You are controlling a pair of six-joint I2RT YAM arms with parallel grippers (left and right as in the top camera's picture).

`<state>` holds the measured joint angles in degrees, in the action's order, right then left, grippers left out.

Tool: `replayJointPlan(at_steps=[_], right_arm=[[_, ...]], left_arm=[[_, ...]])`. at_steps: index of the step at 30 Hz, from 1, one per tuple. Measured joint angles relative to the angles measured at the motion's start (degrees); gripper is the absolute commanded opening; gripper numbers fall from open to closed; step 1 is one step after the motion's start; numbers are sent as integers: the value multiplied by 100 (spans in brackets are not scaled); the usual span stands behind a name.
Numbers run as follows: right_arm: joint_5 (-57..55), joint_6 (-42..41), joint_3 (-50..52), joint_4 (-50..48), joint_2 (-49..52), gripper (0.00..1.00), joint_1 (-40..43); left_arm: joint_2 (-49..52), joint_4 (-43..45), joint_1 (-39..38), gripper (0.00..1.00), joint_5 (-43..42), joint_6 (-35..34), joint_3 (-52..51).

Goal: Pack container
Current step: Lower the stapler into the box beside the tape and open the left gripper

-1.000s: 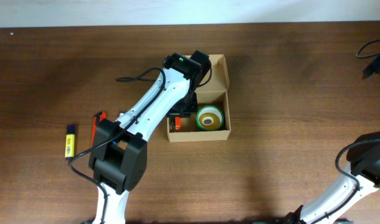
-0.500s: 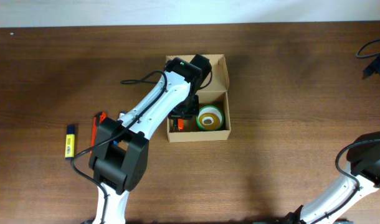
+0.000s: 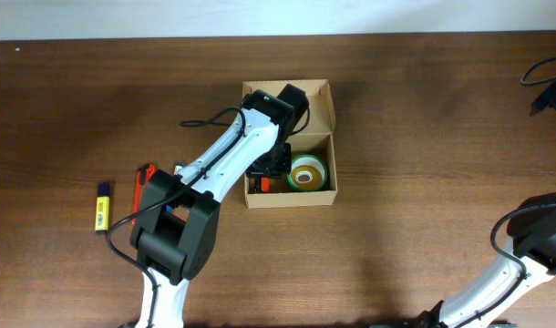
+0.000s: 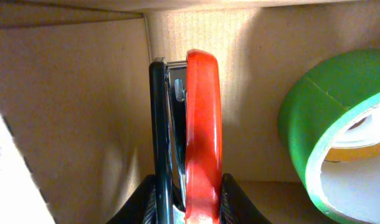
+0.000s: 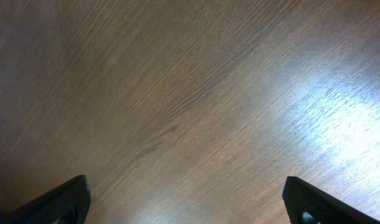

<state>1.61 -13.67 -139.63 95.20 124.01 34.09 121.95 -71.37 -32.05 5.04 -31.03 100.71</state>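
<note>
The container is seen open near the middle of the worktop, with its flap lid folded back on the far side. The left fingers are sunk into its left half and are clamped on a red-and-black stapler. The stapler is held on edge, close along the cardboard wall, apparently so it can be slotted into the narrow space beside the green tape roll lying in the right half. Whether the stapler's far end is touching cardboard cannot be told: the wrist view is cropped tight, and the overhead view is blocked by the arm. The right fingers are held wide apart over bare worktop, well away from the box, with nothing between them. A yellow highlighter is seen out on the left. A red-orange item near it is half hidden under the arm and is perhaps a pen or marker.
</note>
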Motion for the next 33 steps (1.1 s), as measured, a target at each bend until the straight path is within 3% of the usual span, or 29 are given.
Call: replayJointPlan(at_steps=[33], right_arm=[[0,-2,0,0,0,100,0]], left_arm=[[0,474,140,2,9,66,-516]])
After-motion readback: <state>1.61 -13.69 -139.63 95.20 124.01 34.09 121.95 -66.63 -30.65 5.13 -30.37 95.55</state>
